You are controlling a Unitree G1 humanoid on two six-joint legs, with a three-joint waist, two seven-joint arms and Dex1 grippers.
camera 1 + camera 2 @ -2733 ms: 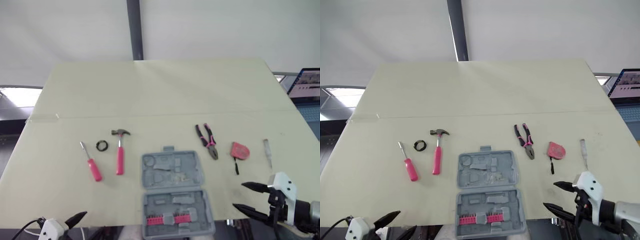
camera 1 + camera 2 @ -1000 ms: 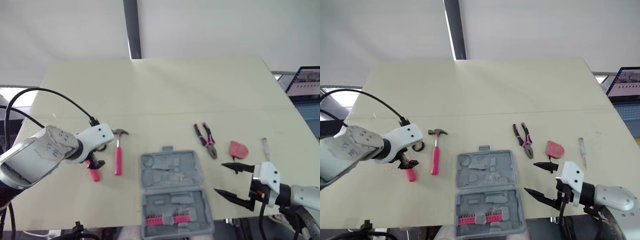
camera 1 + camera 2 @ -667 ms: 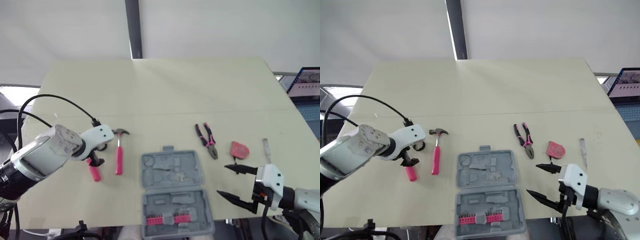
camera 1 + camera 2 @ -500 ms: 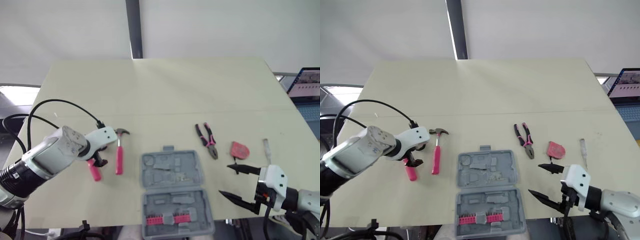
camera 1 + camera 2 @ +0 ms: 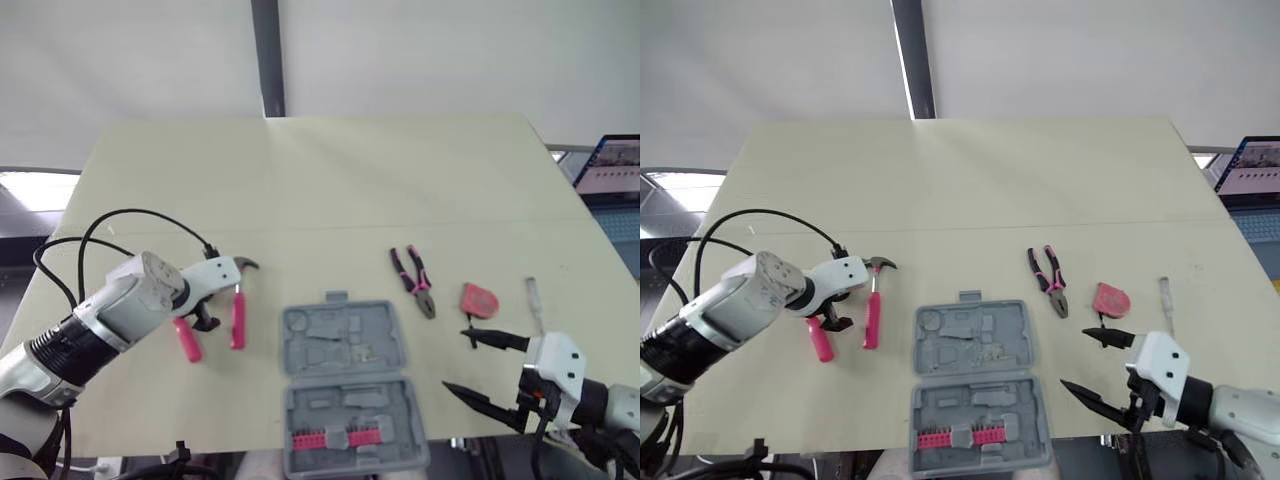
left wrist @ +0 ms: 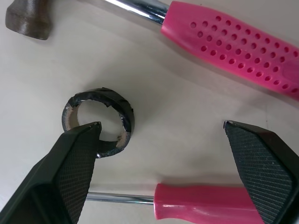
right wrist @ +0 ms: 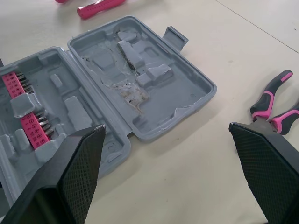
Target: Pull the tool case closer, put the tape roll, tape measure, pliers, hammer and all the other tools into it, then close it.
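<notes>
Grey moulded plastic tool case (image 5: pixel 976 342)

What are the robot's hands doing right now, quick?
Left gripper: open, empty, one finger at the tape roll.
Right gripper: open, empty, facing the tool case.

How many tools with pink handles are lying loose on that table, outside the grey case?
3. A pink-handled screwdriver and a pink-handled hammer lie side by side left of the open grey plastic tool case; pink-and-black pliers lie to its right. None seems hidden.
</notes>
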